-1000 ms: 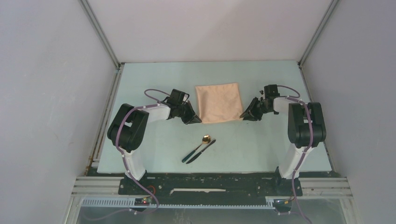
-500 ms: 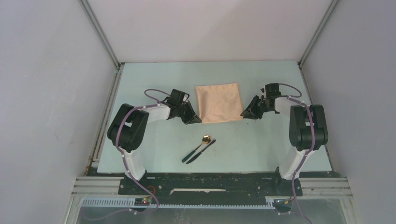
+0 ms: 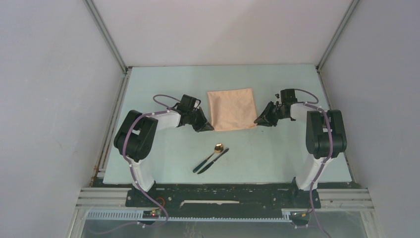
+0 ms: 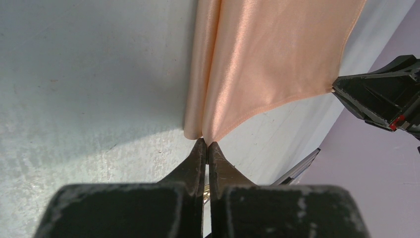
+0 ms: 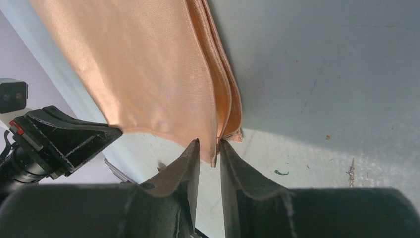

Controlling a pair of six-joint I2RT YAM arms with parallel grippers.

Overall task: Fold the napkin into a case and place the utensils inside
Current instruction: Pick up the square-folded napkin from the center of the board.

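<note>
- Mid-table, slightly far of centre: napkin point(image 3: 232, 109), peach-tan, already folded into a layered rectangle, lying on the pale table point(image 3: 163, 89).
- Left gripper point(image 4: 207, 145) sits at the near-left corner, fingers pressed together on the tip of the top layer. That corner rides up off the layers beneath.
- Right gripper point(image 5: 209, 145) sits at the near-right corner, fingers a narrow gap apart. The top layer's corner hangs between them, not visibly pinched.
- Reads as a two-corner hold on the near edge in the making, only the left corner held yet, so the top layer can be carried over evenly for the next fold.
- Spoon point(image 3: 217, 148) and knife point(image 3: 218, 157) lie side by side toward the near edge, well apart from the cloth and out of the fold's way. Nothing to slip them into yet.
</note>
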